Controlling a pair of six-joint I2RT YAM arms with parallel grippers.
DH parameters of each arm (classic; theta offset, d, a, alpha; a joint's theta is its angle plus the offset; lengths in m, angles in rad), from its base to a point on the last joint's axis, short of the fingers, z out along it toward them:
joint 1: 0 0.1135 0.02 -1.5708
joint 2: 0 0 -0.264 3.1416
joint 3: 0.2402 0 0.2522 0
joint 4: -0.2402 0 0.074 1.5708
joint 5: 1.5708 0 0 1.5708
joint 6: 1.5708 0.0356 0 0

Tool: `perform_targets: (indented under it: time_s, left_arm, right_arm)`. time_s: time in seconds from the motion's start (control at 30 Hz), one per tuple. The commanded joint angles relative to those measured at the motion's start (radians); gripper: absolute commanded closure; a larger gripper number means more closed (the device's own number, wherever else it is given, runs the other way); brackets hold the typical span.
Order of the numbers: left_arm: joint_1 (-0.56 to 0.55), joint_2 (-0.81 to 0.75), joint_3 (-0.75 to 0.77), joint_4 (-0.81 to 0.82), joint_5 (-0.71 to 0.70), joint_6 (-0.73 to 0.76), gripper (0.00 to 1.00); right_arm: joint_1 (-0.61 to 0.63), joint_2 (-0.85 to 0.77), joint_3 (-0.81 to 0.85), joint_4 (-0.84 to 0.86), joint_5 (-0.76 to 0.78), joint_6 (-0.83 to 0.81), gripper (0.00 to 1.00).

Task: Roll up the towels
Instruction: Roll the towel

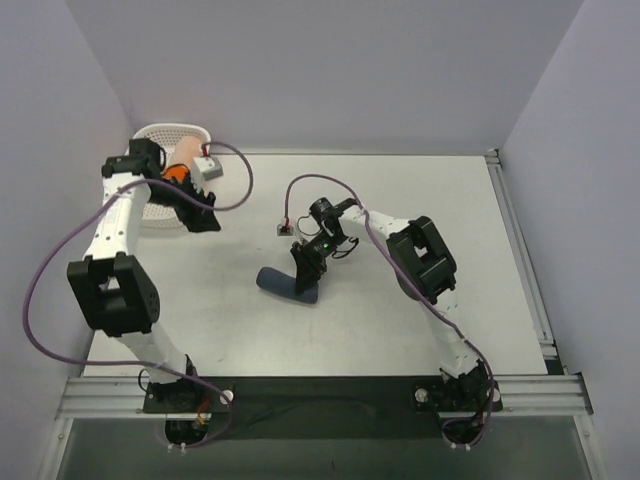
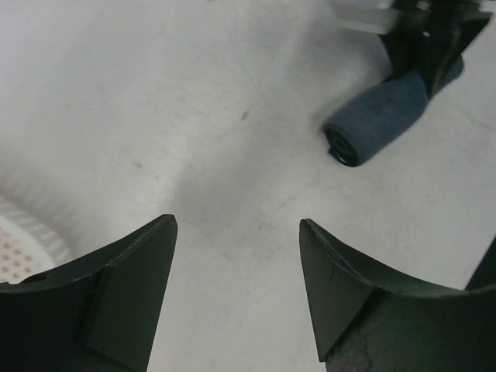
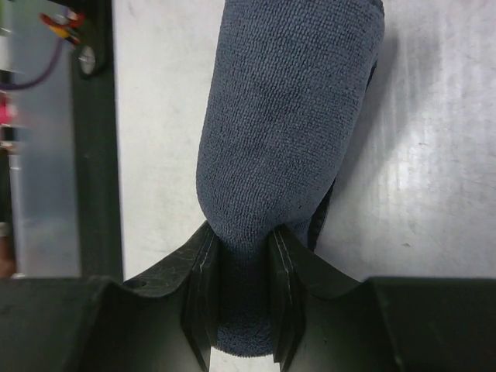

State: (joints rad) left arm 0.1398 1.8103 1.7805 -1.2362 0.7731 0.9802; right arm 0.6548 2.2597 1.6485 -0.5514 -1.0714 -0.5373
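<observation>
The navy towel [image 1: 283,284] lies rolled into a cylinder near the middle of the table. It also shows in the left wrist view as the navy towel [image 2: 377,120], its spiral end facing the camera. My right gripper [image 1: 306,268] is shut on one end of the roll; in the right wrist view the navy towel [image 3: 287,116] is pinched between the fingers of that gripper [image 3: 242,232]. The orange towel [image 1: 181,160] rests in the white basket, partly hidden by my left arm. My left gripper [image 1: 205,222] hangs open over bare table beside the basket, with nothing between its fingers [image 2: 139,287].
The white lattice basket [image 1: 165,132] stands at the back left corner, and its rim [image 2: 23,240] is in the left wrist view. My right wrist camera hangs above the table behind the navy roll. A metal rail [image 1: 520,250] runs along the table's right edge.
</observation>
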Motion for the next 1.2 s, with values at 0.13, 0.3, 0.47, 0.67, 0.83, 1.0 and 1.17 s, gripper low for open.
perform_targets:
  time_s: [0.13, 0.3, 0.47, 0.67, 0.83, 1.0, 1.17]
  left_arm:
    - [-0.228, -0.293, -0.54, 0.241, -0.096, 0.268, 0.25]
    - [-0.396, -0.445, -0.785, 0.4, -0.156, 0.411, 0.22]
    - [-0.505, -0.457, -0.885, 0.495, -0.153, 0.417, 0.2]
    - [-0.588, -0.483, -1.007, 0.746, -0.172, 0.414, 0.19]
    - [-0.643, -0.45, -1.075, 0.853, -0.195, 0.425, 0.2]
    - [-0.663, -0.414, -1.102, 1.0, -0.216, 0.394, 0.21]
    - [-0.675, -0.46, -1.118, 1.018, -0.213, 0.41, 0.22]
  right_arm:
    - [-0.021, 0.225, 0.109, -0.225, -0.12, 0.124, 1.0]
    - [-0.04, 0.279, 0.175, -0.248, -0.141, 0.158, 1.0]
    - [-0.041, 0.331, 0.212, -0.269, -0.15, 0.191, 1.0]
    - [-0.043, 0.373, 0.211, -0.278, -0.171, 0.203, 1.0]
    - [-0.044, 0.399, 0.217, -0.28, -0.174, 0.217, 1.0]
    - [-0.044, 0.409, 0.215, -0.28, -0.147, 0.218, 1.0]
    - [-0.049, 0.416, 0.214, -0.278, -0.142, 0.226, 1.0]
